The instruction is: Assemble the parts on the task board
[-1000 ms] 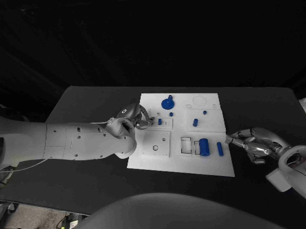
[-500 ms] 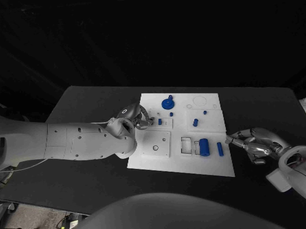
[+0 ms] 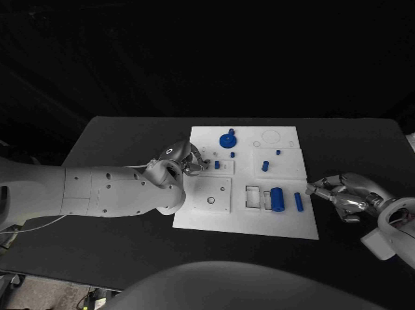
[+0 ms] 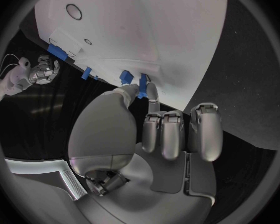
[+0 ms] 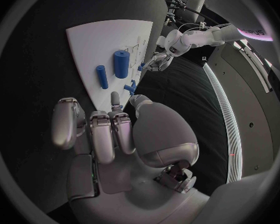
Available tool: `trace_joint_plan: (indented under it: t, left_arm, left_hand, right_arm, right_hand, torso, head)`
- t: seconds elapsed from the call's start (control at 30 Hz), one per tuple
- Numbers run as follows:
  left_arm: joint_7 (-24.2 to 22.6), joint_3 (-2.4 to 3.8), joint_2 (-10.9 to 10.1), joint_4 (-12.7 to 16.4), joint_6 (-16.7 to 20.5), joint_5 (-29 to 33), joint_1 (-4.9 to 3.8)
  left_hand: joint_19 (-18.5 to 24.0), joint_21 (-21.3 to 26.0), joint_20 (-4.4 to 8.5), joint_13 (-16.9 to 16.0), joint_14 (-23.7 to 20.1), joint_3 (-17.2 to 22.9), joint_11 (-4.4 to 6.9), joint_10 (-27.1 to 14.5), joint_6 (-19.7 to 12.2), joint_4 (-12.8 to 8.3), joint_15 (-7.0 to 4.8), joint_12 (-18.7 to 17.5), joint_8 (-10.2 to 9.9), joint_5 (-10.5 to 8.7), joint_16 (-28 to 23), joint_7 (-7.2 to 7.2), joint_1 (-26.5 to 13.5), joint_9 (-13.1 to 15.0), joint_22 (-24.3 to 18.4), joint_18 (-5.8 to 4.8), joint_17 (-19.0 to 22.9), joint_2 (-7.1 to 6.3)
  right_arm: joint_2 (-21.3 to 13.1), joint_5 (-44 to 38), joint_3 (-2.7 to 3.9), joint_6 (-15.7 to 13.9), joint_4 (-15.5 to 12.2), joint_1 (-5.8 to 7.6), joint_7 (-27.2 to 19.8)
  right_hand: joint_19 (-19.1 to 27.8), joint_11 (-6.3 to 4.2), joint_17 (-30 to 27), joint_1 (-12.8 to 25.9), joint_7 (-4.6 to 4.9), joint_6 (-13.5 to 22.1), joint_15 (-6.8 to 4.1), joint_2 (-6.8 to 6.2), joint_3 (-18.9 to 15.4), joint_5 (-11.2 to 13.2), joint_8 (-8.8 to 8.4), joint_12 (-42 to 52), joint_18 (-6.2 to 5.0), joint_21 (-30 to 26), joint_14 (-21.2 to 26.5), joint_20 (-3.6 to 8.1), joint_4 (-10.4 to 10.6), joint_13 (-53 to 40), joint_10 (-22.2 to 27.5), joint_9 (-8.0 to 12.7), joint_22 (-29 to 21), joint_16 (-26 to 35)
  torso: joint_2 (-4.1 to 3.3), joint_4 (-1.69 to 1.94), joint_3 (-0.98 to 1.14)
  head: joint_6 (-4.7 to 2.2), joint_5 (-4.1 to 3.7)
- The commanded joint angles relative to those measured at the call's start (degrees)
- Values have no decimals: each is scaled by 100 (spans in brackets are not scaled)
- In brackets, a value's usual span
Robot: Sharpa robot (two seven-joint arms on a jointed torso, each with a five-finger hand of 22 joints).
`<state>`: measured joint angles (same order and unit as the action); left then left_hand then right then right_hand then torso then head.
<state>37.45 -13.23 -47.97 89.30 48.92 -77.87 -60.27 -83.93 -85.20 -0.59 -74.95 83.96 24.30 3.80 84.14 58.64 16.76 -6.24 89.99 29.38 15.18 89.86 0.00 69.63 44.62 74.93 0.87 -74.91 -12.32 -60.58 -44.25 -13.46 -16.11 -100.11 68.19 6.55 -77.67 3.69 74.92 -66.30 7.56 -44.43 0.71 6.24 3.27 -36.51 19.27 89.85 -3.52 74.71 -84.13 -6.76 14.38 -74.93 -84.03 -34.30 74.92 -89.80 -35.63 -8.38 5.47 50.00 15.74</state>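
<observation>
While the task board (image 3: 247,187) lies flat in the middle of the black bench (image 3: 123,139), the head view shows the left robot hand (image 3: 183,157) at the board's left edge, over a small blue peg (image 3: 217,165). The right robot hand (image 3: 342,194) sits just off the board's right edge, beside a blue cylinder (image 3: 277,199) and a slim blue pin (image 3: 298,201).

From the left wrist, the left robot hand (image 4: 154,129) pinches a small blue part (image 4: 142,79) between thumb and a finger at the board (image 4: 146,25), the other fingers curled.

From the right wrist, the right robot hand (image 5: 112,129) is empty at the board's edge, near the cylinder (image 5: 121,63).

Judged step: seating the left hand's part. Next calls for aligning it with its socket and pressing straight down.
</observation>
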Motion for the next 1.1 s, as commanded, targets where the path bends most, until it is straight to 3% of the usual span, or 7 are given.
trace_joint_plan:
  t: [0.03,0.4,1.1]
  left_arm:
    - [25,0,10,8,-139,-26,5]
    - [23,0,6,7,-179,6,6]
    - [-28,0,-23,26,-187,43,7]
  left_hand:
    - [-383,47,12,-1505,604,-121,-16,586,25,4,20,1,-47,-51,14,14,-96,-16,1349,31,-1509,21]
    - [-360,104,-12,-1505,604,-1054,-42,586,45,9,44,1,-112,-228,14,43,-347,-85,1333,43,-1509,220]
    - [-338,158,-41,-1505,604,-1829,-89,586,-73,12,78,1,-102,-122,14,97,-489,-63,1319,55,-1509,333]
  right_arm:
    - [6,-29,-1,44,-3,-7,-48]
    - [5,-29,-1,44,1,-9,-50]
    - [-3,-30,-1,54,0,-12,-55]
  right_hand:
    - [38,-16,1508,-54,-5,39,-24,-7,29,-29,32,15,-84,-28,-587,-4,-12,-1507,-597,8,922,-20]
    - [40,-16,1508,-58,-5,39,-24,-11,32,-33,32,15,-85,-31,-587,-4,-16,-1507,-597,8,921,-20]
    - [38,-18,1508,-78,-6,38,-24,-16,53,-64,36,15,-84,-32,-587,-4,-28,-1507,-597,10,922,-20]
  torso:
    - [2,0,0]
    - [0,-2,0]
    - [3,0,0]
  head:
    - [0,6]
    - [0,17]
    - [0,20]
